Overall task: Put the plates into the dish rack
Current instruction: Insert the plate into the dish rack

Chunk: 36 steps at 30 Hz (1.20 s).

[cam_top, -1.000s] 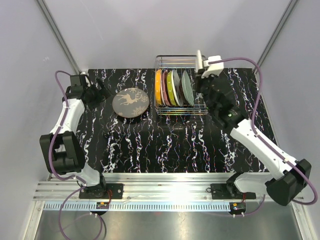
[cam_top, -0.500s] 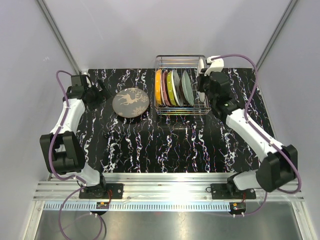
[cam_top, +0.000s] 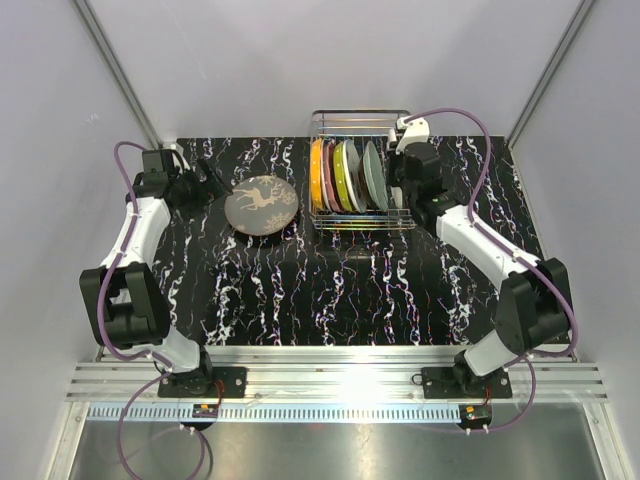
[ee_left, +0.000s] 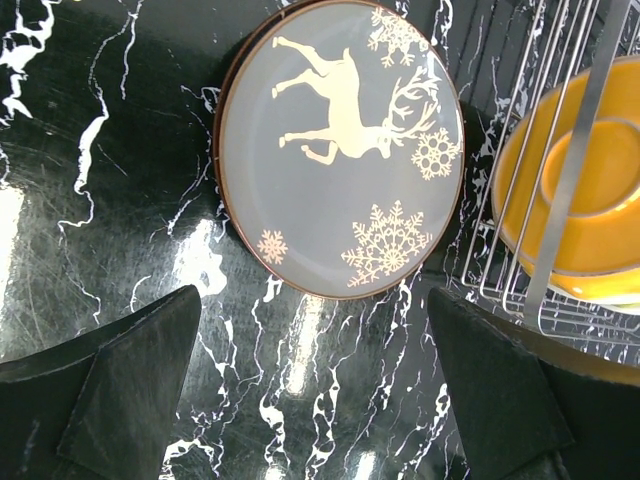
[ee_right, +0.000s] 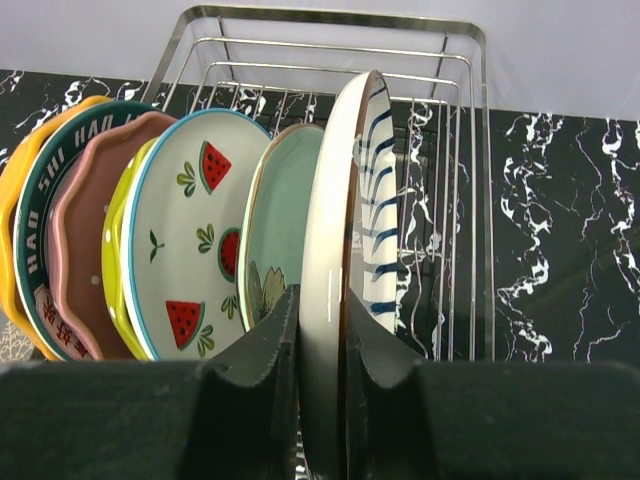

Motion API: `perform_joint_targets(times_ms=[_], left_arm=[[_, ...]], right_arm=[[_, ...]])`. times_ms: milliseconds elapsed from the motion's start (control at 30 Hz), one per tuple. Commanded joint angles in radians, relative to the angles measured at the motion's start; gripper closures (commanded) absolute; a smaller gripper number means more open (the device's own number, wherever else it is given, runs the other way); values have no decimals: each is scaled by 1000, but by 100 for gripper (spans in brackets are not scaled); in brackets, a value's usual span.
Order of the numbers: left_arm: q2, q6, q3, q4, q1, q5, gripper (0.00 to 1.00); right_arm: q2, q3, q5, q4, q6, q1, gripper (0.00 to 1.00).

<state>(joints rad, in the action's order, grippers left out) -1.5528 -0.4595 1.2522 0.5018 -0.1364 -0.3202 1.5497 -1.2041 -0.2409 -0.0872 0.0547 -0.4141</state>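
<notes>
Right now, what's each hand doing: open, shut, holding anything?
Left hand: open, holding nothing.
Right hand: closed on the blue-striped plate, which stands in the dish rack.

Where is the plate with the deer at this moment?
In the top view, the deer plate lies flat on the table, on the left side, between the left gripper and the dish rack.

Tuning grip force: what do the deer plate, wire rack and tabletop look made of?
Round grey deer-print plate: probably glazed ceramic, glossy sheen. Rectangular wire dish rack: thin shiny metal, chromed or stainless. Black white-veined tabletop: polished marble look, reflects lights; stone or laminate, cannot tell.
</notes>
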Motion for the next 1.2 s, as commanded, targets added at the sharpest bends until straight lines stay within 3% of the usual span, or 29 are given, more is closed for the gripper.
perform_joint_targets(times_ms=[0,533,1167], left_arm=[[5,7,42,-40,4,-43,1],[16,8,44,-37,4,-37,1],[22,8,44,-29,4,-17,1]], right_arm=[[-2,-106,28,-192,-7,0,100],[-30,-135,34,-195,-18,0,100],[138,-107,32,-215,4,14,100]])
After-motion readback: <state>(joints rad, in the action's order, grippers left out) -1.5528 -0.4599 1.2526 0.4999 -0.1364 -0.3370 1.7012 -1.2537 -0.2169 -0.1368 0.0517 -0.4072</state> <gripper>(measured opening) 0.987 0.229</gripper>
